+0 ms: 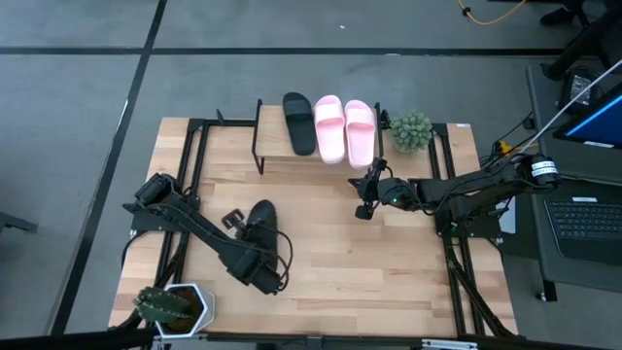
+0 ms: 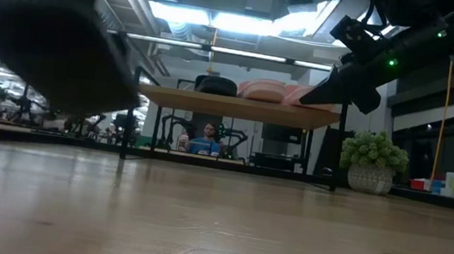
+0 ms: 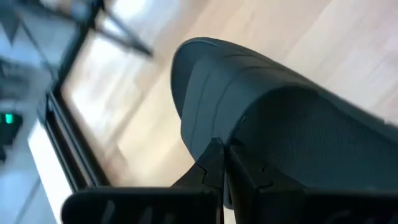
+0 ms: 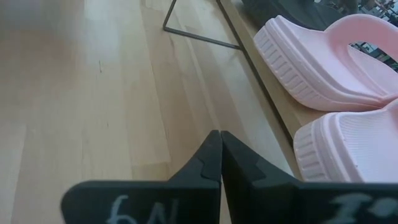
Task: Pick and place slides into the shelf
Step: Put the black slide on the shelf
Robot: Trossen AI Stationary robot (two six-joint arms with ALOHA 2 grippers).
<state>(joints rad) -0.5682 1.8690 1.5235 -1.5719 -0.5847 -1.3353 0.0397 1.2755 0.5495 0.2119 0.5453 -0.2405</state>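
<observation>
So, three of the four slides already sit on the low wood-topped shelf on black metal legs [image 1: 275, 156]: one matte black open-toe slide [image 1: 299, 122] and two pale pink wide-strap slides [image 1: 345, 129] side by side, filling it from the right; I read the bare board on its left as the spot kept for the last one. That last matte black slide [image 1: 261, 220] is in my left gripper [image 1: 250, 226], whose fingers are clamped on its edge; in the low view it hangs clear of the wooden tabletop [image 1: 389, 262], lifted, I judge, so it can be carried over to the shelf. My right gripper [image 1: 362, 208] hovers just in front of the shelf near the pink pair, fingers pressed together and holding nothing; it waits there out of the carrying path.
</observation>
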